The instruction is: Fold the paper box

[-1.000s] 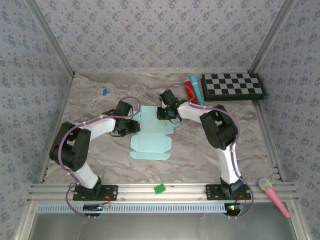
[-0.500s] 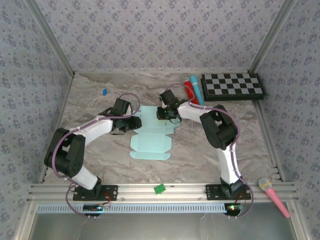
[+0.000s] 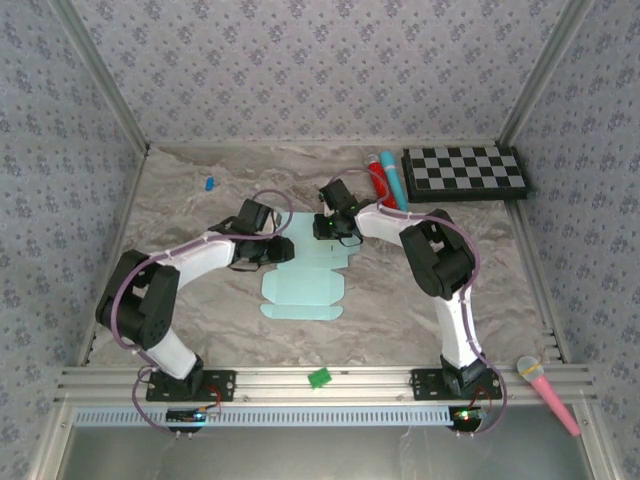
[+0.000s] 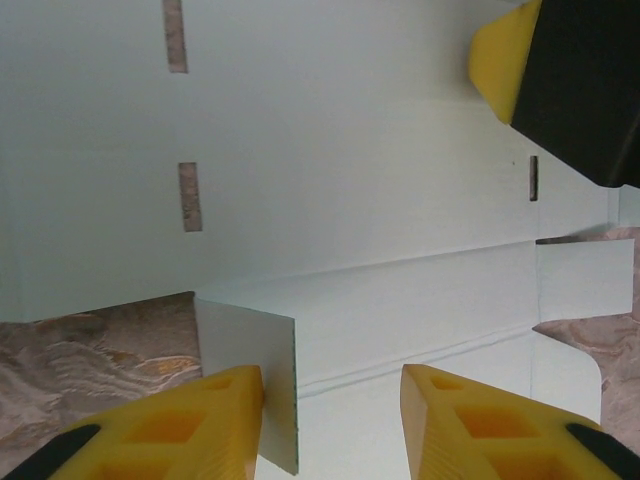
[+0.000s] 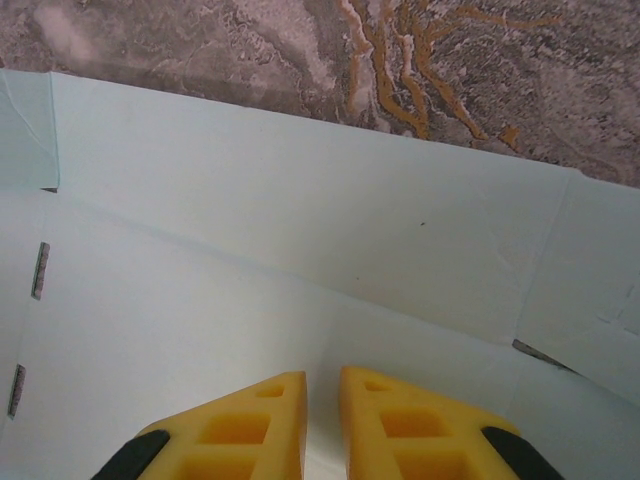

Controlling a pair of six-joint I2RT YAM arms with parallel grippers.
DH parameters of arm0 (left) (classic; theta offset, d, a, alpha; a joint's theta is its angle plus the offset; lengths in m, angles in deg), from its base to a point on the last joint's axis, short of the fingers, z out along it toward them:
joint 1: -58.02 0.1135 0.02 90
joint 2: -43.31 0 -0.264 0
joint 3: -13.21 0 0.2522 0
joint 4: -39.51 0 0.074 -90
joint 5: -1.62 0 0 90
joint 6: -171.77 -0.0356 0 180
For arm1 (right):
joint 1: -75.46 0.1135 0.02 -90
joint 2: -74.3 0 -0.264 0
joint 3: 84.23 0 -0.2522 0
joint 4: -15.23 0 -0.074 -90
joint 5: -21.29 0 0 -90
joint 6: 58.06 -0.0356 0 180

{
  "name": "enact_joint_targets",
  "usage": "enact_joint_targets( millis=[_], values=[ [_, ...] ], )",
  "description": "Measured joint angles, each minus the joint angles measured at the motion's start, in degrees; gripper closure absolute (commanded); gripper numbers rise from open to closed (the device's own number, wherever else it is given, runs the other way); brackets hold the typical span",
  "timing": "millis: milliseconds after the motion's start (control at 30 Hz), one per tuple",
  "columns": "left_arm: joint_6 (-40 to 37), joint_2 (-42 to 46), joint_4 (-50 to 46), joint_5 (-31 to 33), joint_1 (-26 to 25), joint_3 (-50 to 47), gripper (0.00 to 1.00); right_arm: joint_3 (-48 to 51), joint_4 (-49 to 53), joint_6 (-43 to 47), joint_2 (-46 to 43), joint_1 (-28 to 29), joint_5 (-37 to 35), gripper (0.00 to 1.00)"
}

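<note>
Left wrist view, left pincer (image 4: 330, 425) half open around a raised flap (image 4: 250, 350) of the flat paper box (image 4: 380, 200) on the tabletop (image 4: 80, 350), flap touching one finger, right pincer (image 5: 322, 420) nearly clenched, empty, tips on the sheet.

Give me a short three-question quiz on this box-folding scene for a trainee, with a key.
1. True or false: the paper box is already folded shut.
2. What lies at the far right of the table? A) checkerboard B) bowl C) shoe
3. Fill in: the left gripper is open around a raised flap; the ____ gripper's fingers nearly touch.
Key: 1 false, it lies flat; 2 A; 3 right gripper.
</note>
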Motion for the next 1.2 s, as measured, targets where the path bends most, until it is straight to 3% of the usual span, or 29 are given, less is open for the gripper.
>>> enact_joint_targets(
  millis=[633,1000,1200],
  values=[
    [0.6,-2.3,-0.5,0.2,-0.6,1.8,0.60,0.0,0.0,0.0,0.0,0.0,0.0,0.81],
    [-4.5,1.6,-8.7,9.6,-0.7,13.7,0.60,-1.0,2.2,0.7,-0.1,-0.1,0.0,0.81],
    [-4.5,2.2,-11.9,14.6,1.2,14.6,0.57,-1.5,3.1,2.5,-0.3,-0.2,0.4,0.80]
  ],
)
